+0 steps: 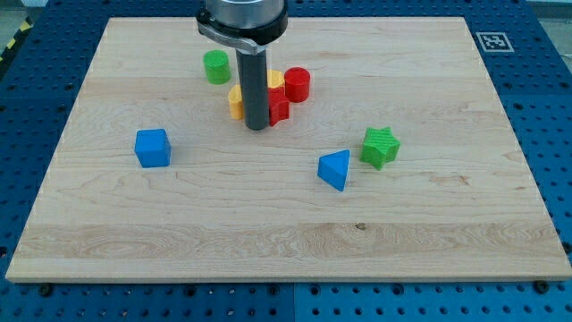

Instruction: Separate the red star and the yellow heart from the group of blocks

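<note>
My tip [256, 127] rests on the board in front of a tight cluster near the view's top centre. The rod hides part of that cluster. A red star [279, 109] shows just right of the rod, touching it or nearly so. A yellow heart [236, 103] shows just left of the rod. A yellow block [275, 80] peeks out behind the rod; its shape is unclear. A red cylinder [297, 84] stands at the cluster's right. A green cylinder [215, 67] stands apart at the cluster's upper left.
A blue cube [153, 148] sits at the view's left. A blue triangle block [335, 169] and a green star [381, 147] sit right of centre. The wooden board [286, 250] lies on a blue pegboard table.
</note>
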You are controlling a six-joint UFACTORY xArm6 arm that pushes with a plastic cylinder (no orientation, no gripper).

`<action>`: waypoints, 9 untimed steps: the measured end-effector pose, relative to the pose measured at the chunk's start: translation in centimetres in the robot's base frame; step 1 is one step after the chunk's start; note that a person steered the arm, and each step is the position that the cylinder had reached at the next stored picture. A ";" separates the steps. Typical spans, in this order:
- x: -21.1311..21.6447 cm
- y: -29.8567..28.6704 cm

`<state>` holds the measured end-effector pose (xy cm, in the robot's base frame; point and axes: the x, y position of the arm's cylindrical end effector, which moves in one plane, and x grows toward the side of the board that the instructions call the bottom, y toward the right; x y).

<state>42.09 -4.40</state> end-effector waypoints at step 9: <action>-3.3 3.3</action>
<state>38.75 -1.07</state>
